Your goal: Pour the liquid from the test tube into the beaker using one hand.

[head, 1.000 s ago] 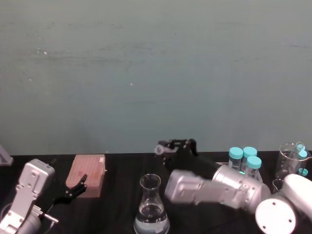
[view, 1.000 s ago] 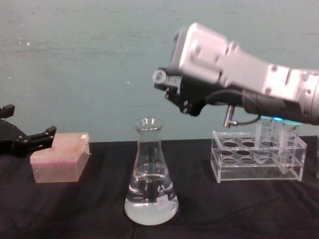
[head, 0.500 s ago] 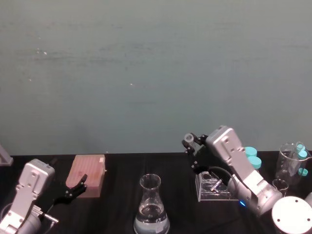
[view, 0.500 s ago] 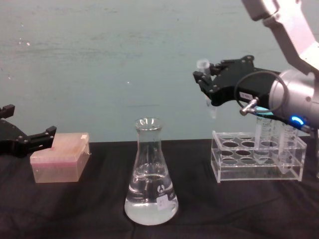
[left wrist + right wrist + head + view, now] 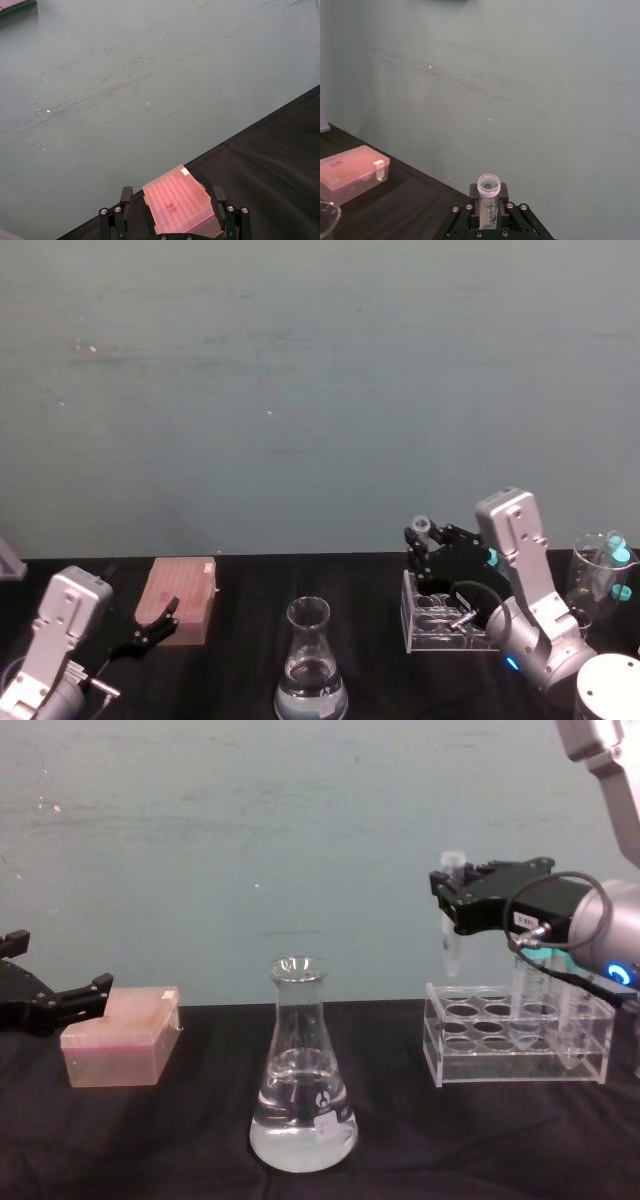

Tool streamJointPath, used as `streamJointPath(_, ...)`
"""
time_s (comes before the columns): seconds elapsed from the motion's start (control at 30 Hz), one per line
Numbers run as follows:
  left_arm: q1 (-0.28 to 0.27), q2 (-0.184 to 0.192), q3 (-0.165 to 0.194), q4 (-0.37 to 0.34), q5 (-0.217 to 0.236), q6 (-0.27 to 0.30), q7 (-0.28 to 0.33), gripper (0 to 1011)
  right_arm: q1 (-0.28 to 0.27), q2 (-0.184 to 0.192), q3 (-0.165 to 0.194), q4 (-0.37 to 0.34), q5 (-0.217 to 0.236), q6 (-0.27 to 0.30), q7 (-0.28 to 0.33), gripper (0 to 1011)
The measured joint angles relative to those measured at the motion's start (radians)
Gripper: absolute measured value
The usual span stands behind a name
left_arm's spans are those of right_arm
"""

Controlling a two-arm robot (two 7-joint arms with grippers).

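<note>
So here's where we're at: the right gripper is up in the air on the right side of the table, its black fingers clamped on the test tube. The tube is upright with its open rim on top. Its rounded tip hangs over the left end of the clear rack, above it and not touching. From the right wrist view we're looking straight at the tube's rim between the fingers, but we honestly can't tell if there's anything inside it. The beaker stands on its own in the near middle of the table, well left of the tube and rack, and nothing's touching it. The liquid fills the wide bottom part of it. A couple of wider tubes stand in the right half of the rack, behind the gripper's arm. Over on the far left, the left gripper is parked low by the pink box with its fingers spread apart. In the left wrist view they sit either side of the box's near end, though we can't tell if they're touching it.
</note>
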State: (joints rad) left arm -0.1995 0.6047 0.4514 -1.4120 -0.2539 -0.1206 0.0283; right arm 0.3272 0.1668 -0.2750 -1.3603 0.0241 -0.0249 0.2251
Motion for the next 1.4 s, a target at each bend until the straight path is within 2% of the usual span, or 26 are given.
streamJointPath(0.33,0.0,0.0,0.0,0.0,0.0,0.0,0.0,1000,-0.004,-0.02,0.035,0.018,0.038,0.04,-0.015,204)
streamJointPath(0.63,0.0,0.0,0.0,0.0,0.0,0.0,0.0,1000,0.003,-0.024,0.04,0.035,0.043,0.067,-0.019,204)
streamJointPath(1.1,0.0,0.0,0.0,0.0,0.0,0.0,0.0,1000,0.019,-0.03,0.047,0.072,0.083,0.062,0.006,204)
streamJointPath(1.4,0.0,0.0,0.0,0.0,0.0,0.0,0.0,1000,0.027,-0.032,0.04,0.084,0.09,0.09,0.005,204)
